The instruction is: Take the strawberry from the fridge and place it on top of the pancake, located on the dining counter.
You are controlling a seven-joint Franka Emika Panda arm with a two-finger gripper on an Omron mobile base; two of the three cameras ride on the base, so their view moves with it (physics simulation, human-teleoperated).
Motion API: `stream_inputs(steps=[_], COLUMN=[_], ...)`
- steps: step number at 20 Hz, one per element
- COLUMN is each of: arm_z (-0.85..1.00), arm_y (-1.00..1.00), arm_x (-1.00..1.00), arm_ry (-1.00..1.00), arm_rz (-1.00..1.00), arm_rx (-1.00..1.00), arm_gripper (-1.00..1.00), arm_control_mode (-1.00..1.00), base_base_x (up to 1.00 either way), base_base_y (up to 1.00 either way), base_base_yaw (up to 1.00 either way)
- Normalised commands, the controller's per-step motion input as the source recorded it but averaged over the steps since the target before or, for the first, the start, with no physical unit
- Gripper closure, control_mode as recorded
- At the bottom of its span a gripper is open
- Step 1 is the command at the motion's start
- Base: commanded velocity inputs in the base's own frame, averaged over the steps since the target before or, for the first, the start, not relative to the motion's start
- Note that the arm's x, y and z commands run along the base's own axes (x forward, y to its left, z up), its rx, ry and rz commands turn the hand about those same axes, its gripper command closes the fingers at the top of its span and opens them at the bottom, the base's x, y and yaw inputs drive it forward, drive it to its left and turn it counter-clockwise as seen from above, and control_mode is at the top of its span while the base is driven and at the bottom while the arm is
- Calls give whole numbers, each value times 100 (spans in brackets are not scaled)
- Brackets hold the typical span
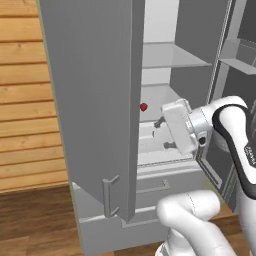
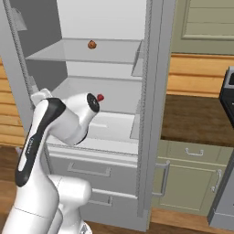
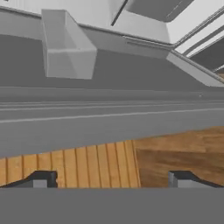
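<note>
The fridge (image 1: 90,100) stands with both doors open. On its middle white shelf lies the tiny red strawberry (image 1: 143,106), which the right base view also shows as the strawberry (image 2: 100,97) just past my wrist. My gripper (image 1: 163,133) is inside the fridge opening, a little right of and below the berry. It is turned sideways and open, with nothing between its fingers. In the hand view the gripper (image 3: 111,179) faces the inner side of the fridge door (image 3: 109,118), with wood floor below. The pancake and the dining counter are out of view.
An orange-brown ball (image 2: 92,44) sits on the upper shelf. The open left door (image 1: 125,150) juts out close to my arm. The right door carries bins (image 1: 240,55). A door bin (image 3: 68,48) shows ahead of the hand. A wall counter (image 2: 192,119) with green cabinets stands to the right.
</note>
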Motion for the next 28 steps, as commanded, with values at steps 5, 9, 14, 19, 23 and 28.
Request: stream_inputs(steps=[5,9,14,19,23,28], arm_z=[33,24,2,0,0,0], arm_y=[1,19,6,36,51,46], arm_x=[77,54,54,3,0,-12], arm_ry=[-7,-1,1,0,0,0], arm_rz=[-1,0,0,1,2,2], arm_rx=[36,6,-3,-4,-1,0], arm_gripper=[-100,-100,-100,-100,-100,-100], arm_control_mode=[-100,-100,-100,-100,-100,-100], base_base_x=[0,0,0,0,0,0], base_base_y=[0,0,0,0,0,0], base_base_yaw=[0,0,0,0,0,0])
